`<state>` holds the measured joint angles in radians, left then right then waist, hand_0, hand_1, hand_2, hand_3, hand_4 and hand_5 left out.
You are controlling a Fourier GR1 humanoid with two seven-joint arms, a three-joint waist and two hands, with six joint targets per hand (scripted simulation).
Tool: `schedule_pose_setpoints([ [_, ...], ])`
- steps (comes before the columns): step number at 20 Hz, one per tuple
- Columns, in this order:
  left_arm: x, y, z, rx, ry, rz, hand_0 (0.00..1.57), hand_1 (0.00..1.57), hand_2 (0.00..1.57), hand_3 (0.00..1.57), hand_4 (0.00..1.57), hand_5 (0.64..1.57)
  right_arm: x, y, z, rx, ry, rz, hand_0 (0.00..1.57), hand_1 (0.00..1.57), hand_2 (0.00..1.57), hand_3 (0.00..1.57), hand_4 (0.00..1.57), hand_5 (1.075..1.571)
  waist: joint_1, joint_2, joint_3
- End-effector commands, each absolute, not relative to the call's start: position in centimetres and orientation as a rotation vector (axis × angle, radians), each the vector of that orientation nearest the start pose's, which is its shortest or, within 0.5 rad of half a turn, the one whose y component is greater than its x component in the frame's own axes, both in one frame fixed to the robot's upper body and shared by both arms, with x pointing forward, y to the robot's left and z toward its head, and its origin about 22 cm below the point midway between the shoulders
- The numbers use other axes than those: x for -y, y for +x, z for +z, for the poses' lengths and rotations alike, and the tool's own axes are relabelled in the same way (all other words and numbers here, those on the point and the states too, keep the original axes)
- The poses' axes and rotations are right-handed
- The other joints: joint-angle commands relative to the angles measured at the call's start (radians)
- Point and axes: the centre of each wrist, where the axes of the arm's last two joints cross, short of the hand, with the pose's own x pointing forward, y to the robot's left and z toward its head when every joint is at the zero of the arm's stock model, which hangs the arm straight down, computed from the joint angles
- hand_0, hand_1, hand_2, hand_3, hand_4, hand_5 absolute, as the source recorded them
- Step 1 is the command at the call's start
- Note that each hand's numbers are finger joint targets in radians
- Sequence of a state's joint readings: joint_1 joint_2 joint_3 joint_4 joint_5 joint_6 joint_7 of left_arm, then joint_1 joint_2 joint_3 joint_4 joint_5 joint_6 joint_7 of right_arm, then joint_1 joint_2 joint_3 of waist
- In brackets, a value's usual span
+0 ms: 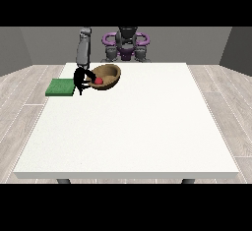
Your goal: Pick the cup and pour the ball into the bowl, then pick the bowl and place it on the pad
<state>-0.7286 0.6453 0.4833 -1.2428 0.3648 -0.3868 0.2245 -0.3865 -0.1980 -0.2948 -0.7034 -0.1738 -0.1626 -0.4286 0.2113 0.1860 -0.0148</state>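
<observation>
A brown bowl (108, 75) is at the table's far left part, tilted with its opening towards the camera. A red ball (98, 80) lies inside it near the left rim. The black hand at the view's left (80, 78) is at the bowl's left rim, and its fingers seem to curl over that rim. The green pad (60, 87) lies flat just left of the hand, touching the table's left edge. I see no cup. No hand shows at the view's right.
The white table (133, 131) stretches wide towards the camera and to the right. The robot's torso (127, 43) stands behind the far edge. A grey forearm (84, 48) comes down to the hand.
</observation>
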Motion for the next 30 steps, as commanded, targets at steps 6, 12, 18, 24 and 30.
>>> schedule_pose_setpoints([
  [6, -46.2, 32.8, 22.1, 1.823, 0.14, -0.048, 0.0, 0.0, 0.0, 0.0, 1.2, 1.54, 40.0, 31.3, -1.4, 1.197, -0.533, -0.14, 1.57, 1.57, 1.57, 0.97, 1.05, 1.557, -0.127, -0.094, 0.0109],
  [12, -48.5, 31.8, 21.2, 1.785, 0.206, -0.033, 0.0, 0.0, 0.0, 0.0, 1.2, 1.541, 41.8, 34.4, 5.9, 1.186, -0.554, -0.059, 1.57, 1.57, 1.57, 0.68, 1.09, 1.568, -0.18, -0.114, 0.0136],
  [18, -48.4, 31.0, 17.9, 1.761, 0.192, -0.015, 0.0, 0.0, 0.0, 0.0, 1.2, 1.542, 45.6, 32.6, 6.8, 1.173, -0.56, -0.116, 1.57, 1.57, 1.57, 0.58, 1.09, 1.564, -0.172, -0.131, 0.0147],
  [24, -51.3, 29.7, 18.8, 1.872, 0.205, 0.007, 0.0, 0.0, 0.0, 0.0, 1.21, 1.555, 45.9, 32.9, 7.5, 1.293, -0.536, -0.121, 1.57, 1.57, 1.57, 0.38, 1.12, 1.568, -0.19, -0.014, 0.0145],
  [30, -50.7, 30.2, 20.2, 1.93, 0.234, -0.018, 0.0, 0.0, 0.0, 0.0, 1.21, 1.553, 45.4, 34.1, 7.5, 1.284, -0.469, -0.223, 1.57, 1.57, 1.57, 0.44, 1.06, 1.569, -0.17, 0.034, 0.0149],
])
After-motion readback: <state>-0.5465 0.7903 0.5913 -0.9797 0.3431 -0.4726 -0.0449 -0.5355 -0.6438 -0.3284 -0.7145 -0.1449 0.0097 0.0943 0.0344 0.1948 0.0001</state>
